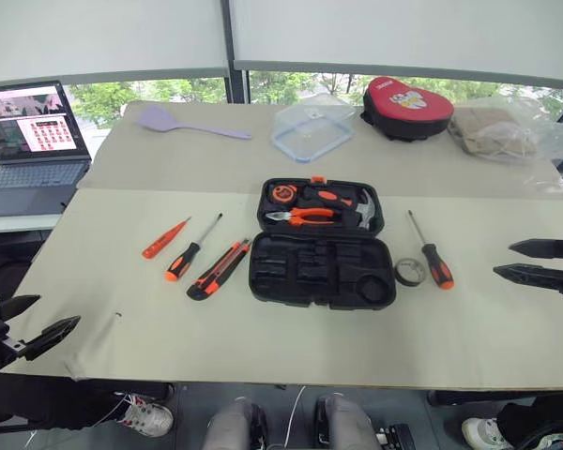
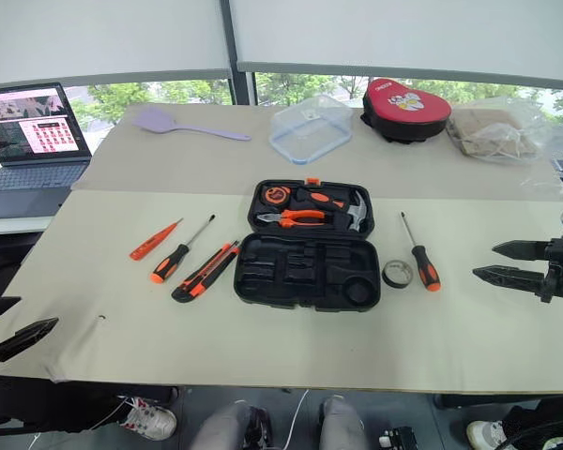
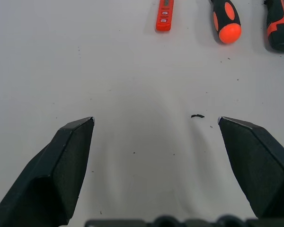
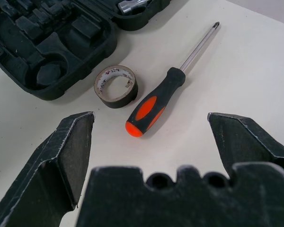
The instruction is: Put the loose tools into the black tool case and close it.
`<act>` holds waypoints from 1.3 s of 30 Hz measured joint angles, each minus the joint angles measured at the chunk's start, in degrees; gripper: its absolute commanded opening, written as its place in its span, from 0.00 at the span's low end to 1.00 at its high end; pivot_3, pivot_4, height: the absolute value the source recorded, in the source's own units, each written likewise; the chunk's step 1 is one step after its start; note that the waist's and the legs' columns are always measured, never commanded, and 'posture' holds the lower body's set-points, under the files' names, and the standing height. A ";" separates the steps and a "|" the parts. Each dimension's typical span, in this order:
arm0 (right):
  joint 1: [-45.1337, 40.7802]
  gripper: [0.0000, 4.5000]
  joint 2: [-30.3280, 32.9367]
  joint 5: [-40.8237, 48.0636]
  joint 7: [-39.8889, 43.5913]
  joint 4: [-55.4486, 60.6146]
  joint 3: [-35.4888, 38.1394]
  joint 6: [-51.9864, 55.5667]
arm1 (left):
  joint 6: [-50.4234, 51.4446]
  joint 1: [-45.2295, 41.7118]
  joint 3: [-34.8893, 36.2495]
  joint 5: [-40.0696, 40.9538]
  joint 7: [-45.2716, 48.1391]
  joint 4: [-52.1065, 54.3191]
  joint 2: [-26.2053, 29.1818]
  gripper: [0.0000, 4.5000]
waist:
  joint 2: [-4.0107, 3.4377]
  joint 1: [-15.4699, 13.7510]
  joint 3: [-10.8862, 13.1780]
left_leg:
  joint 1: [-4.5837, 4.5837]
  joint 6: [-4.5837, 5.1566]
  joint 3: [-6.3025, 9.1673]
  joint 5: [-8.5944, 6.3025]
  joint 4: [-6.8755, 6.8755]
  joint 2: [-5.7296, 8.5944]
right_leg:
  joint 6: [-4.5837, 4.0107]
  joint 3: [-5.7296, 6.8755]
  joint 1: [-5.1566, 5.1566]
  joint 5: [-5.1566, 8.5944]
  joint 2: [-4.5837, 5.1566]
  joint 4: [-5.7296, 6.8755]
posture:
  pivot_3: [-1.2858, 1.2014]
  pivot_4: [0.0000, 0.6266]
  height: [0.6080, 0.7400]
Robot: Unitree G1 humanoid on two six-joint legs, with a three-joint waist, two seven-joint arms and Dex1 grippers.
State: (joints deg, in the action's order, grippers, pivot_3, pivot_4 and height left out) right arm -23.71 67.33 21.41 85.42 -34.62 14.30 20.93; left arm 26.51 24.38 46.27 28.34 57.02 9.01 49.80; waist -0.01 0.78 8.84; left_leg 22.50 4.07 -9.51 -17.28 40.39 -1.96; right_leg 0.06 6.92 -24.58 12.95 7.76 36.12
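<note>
Black fingers on my right gripper [image 1: 524, 261] are spread wide and hold nothing. They hang over the table's [image 1: 291, 352] right side. Just past them lies a screwdriver with a black and orange handle [image 4: 152, 105]. Its fat end is toward my fingers and its metal tip points away, toward the far side of the table. The small grey tape roll [image 4: 116, 85] sits right beside it, next to the black tool case [image 1: 323, 267]. The case lies open in the middle, with bare slots in its near half.

My left gripper [image 1: 39, 325] is wide open too, and empty. Ahead of it lie a slim orange screwdriver [image 1: 165, 237], a second black and orange screwdriver [image 1: 192, 249] and the utility knife [image 1: 219, 268], all slanting away to the right.

I think my left arm should grab the slim orange screwdriver first.
</note>
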 measured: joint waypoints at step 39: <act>-1.89 1.00 -16.32 15.81 -23.95 55.10 -5.19 17.42 | 24.55 -44.52 -48.37 -8.01 -24.10 -1.10 -2.68 0.24 | 0.21 -1.48 0.11 | -0.20 0.23 -0.04 0.43 0.00 0.10 | 0.12 -0.06 0.30 -0.08 -0.77 0.14 | 0.52 0.24 0.93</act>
State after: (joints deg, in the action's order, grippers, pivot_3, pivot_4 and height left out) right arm -25.60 51.01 37.21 61.47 20.49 9.11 38.35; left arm 51.06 -20.14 -2.09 20.33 32.92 7.91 47.12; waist 0.20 -0.70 8.95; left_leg 22.30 4.30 -9.55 -16.85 40.39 -1.87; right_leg 0.18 6.86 -24.27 12.87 6.99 36.26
